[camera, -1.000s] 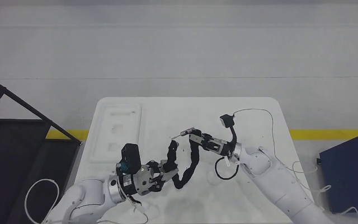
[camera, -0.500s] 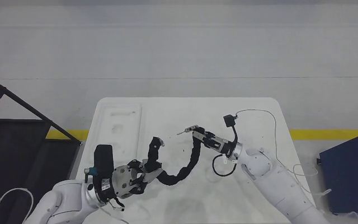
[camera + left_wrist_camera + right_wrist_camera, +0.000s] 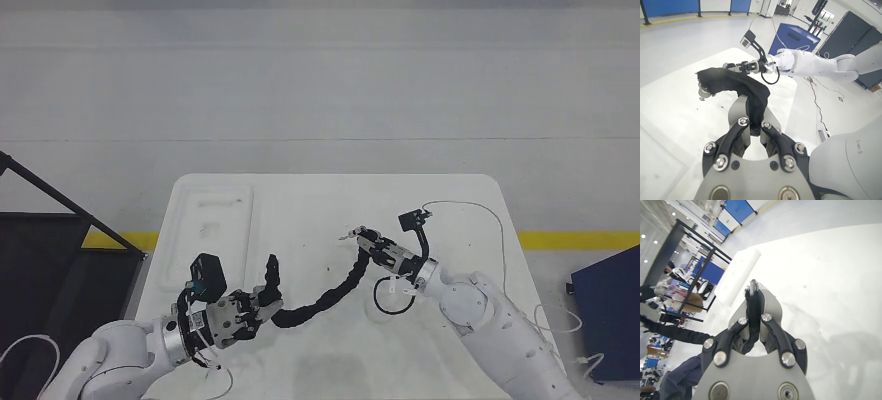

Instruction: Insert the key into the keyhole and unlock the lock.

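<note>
Nearest, left hand point(image 3: 753, 111): at the counter's near left, fingers together, clamped on the black cable lock point(image 3: 320, 295) a little back from its end.
Lock end by that hand: arcs up out of the grip and droops, a metal tip point(image 3: 703, 93) poking out of the knit sleeve point(image 3: 745, 85); any keyhole is too small to make out.
Cable run: sags rightward and away between the two hands.
Right hand point(image 3: 756, 298): mid-counter, farther off, pinched tight onto the other covered end, a round metal piece point(image 3: 753, 288) at its tips; key or lock head, I cannot tell.
Handling, I'd judge: light and floppy. The sleeve is grippy but may slide on the cable, so hold close to the rigid metal ends to stop them swinging.
Counter point(image 3: 460, 200): white.
Far left: white tray point(image 3: 215, 235).
</note>
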You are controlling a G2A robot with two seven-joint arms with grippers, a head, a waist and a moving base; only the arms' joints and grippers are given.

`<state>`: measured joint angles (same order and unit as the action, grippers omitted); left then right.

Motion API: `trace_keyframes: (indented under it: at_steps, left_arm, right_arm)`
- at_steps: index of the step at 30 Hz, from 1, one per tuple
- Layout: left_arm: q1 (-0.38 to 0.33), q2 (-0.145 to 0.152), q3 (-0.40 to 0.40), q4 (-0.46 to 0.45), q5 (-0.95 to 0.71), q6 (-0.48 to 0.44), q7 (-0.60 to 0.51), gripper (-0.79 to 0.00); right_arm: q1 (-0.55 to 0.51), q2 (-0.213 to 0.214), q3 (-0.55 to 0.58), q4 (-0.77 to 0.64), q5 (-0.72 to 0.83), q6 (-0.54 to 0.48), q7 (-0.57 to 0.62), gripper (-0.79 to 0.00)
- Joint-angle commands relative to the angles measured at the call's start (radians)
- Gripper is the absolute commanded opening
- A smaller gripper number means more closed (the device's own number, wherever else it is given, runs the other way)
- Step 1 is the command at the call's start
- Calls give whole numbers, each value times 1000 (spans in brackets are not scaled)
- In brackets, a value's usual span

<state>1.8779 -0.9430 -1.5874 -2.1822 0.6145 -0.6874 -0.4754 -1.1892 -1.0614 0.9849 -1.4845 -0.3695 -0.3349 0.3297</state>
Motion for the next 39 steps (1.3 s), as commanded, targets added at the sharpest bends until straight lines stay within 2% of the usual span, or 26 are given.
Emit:
trace_keyframes:
  at_steps: [1, 6, 14, 26, 27, 29, 31, 33, 34, 39]
  left_arm:
    - [-18, -3, 48, 27, 41, 15, 2, -785]
    - [-85, -8, 149, 109, 92, 48, -43, -785]
    - [-246, -22, 291, 219, 118, 131, -144, -785]
    - [-453, -53, 445, 399, 63, 221, -214, -785]
    - [-464, -55, 452, 413, 63, 233, -212, -600]
    - [-482, -60, 467, 433, 68, 248, -205, -148]
    - [-496, -63, 480, 454, 81, 257, -199, -148]
    - [-508, -66, 491, 471, 94, 270, -191, -15]
    - [-513, -68, 495, 477, 102, 280, -183, 0]
    - [-519, -73, 508, 470, 118, 302, -139, 0]
  right_arm:
    - [-24, 4, 8, -26, -38, 32, 13, -785]
    - [-74, 14, 44, -66, -79, 69, 25, -785]
    - [-137, 25, 97, -97, -96, 71, 36, -785]
    - [-135, 18, 110, -83, -73, 61, 50, -785]
    - [-133, 17, 109, -81, -72, 61, 51, -785]
    - [-129, 15, 107, -79, -69, 60, 54, -785]
    - [-126, 13, 105, -76, -69, 60, 56, -785]
    - [-122, 11, 103, -74, -69, 59, 58, -785]
    - [-120, 10, 103, -73, -69, 59, 60, -785]
    - [-115, 7, 103, -69, -71, 54, 65, -785]
